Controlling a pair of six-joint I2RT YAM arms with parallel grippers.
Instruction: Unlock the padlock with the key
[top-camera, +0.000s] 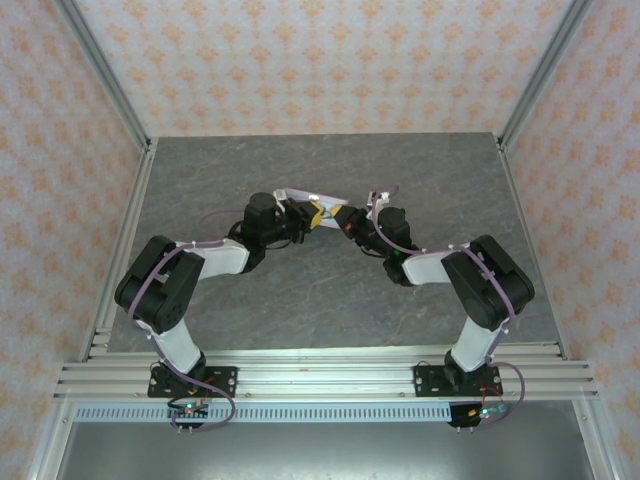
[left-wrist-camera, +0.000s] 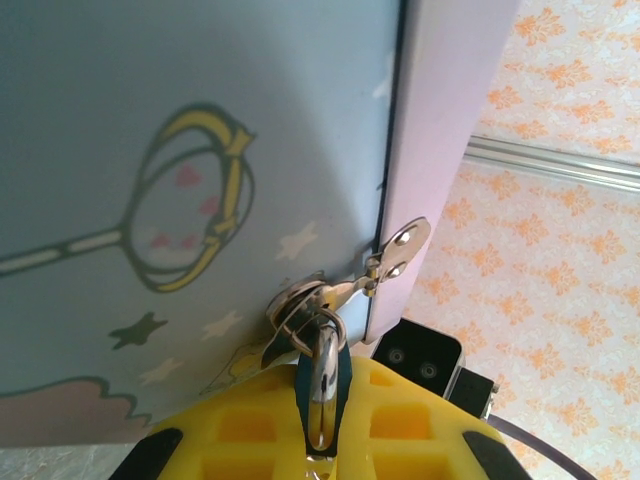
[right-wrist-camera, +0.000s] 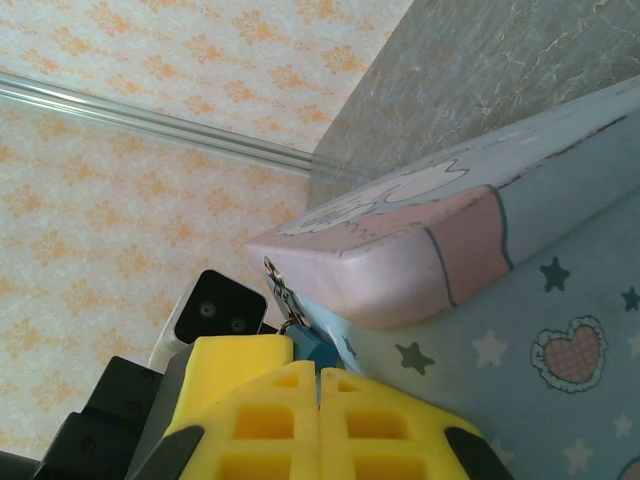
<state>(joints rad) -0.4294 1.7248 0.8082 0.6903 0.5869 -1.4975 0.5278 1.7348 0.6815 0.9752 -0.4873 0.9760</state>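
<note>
The left gripper (left-wrist-camera: 320, 415) pinches the small dark teal padlock (left-wrist-camera: 341, 372) between its yellow fingers (left-wrist-camera: 240, 430), and the lock's shiny loop hooks into the metal clasp (left-wrist-camera: 398, 248) on the pale blue tin box (left-wrist-camera: 150, 120) with little stars.

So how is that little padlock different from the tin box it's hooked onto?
The padlock is tiny; the tin box dwarfs it. The padlock is dark teal with a shiny metal loop; the tin box is pale blue and pink with printed stars. Both meet at the box's metal clasp, where the padlock is hooked.
</note>
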